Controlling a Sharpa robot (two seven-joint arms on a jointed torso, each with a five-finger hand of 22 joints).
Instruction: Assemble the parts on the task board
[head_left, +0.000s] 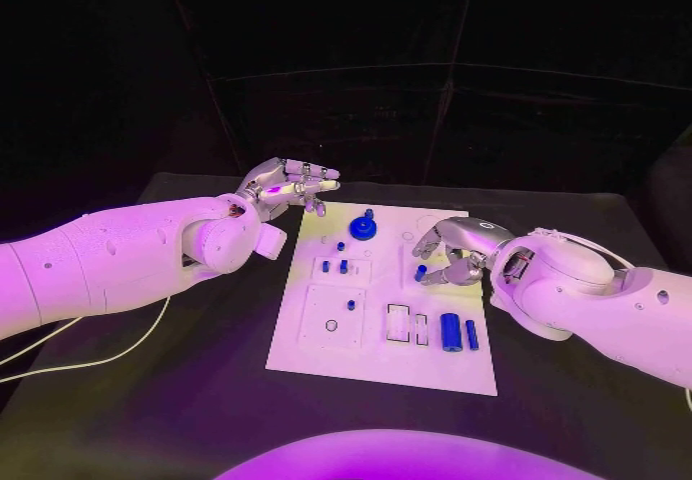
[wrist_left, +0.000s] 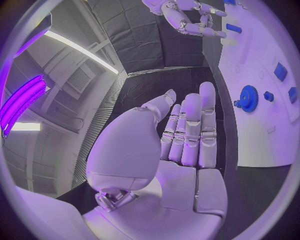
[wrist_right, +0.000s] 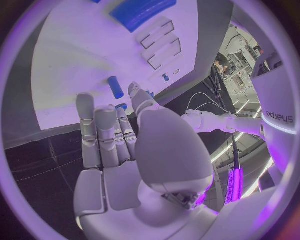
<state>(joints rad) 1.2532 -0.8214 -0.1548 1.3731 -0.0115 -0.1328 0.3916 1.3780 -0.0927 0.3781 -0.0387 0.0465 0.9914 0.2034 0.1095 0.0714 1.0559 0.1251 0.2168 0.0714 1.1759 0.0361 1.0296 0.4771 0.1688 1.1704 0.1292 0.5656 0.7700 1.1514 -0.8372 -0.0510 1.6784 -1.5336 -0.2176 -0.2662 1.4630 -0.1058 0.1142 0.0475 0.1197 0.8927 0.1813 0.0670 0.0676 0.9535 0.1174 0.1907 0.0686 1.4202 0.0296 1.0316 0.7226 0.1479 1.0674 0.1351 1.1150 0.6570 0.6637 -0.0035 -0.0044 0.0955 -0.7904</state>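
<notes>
A: Left robot hand (head_left: 293, 186) hangs over the bench (head_left: 173, 420) just off the far left corner of the task board (head_left: 378, 368). Fingers curled loosely forward; the left wrist view shows the palm (wrist_left: 181, 150) bare, fingers side by side and nothing in them.

B: Touching the board?

A: Cannot tell from the head view; it appears clear of it. White cable (head_left: 87, 355) loops over the bench near the left edge.

B: Board contents, left to right?

A: White plate at mid-bench. Near its far edge a blue gear (head_left: 364, 228) sits on a peg, with small blue pieces (head_left: 335, 266) just nearer. An oval recess (head_left: 330, 325) lies in the left half of the near part. Right of it are rectangular slots (head_left: 400, 322), then a blue cylinder (head_left: 451, 331) lying flat with a thinner blue pin (head_left: 472, 334) just beside it, both toward the near right corner.

B: Right robot hand?

A: Right robot hand (head_left: 456, 252) is over the board's right edge, about halfway along it. Fingers bent in, and a small blue part (head_left: 421, 271) sits at the fingertips. The right wrist view shows the blue part (wrist_right: 115, 87) just past the fingers, not pinched. Grip: none.
</notes>
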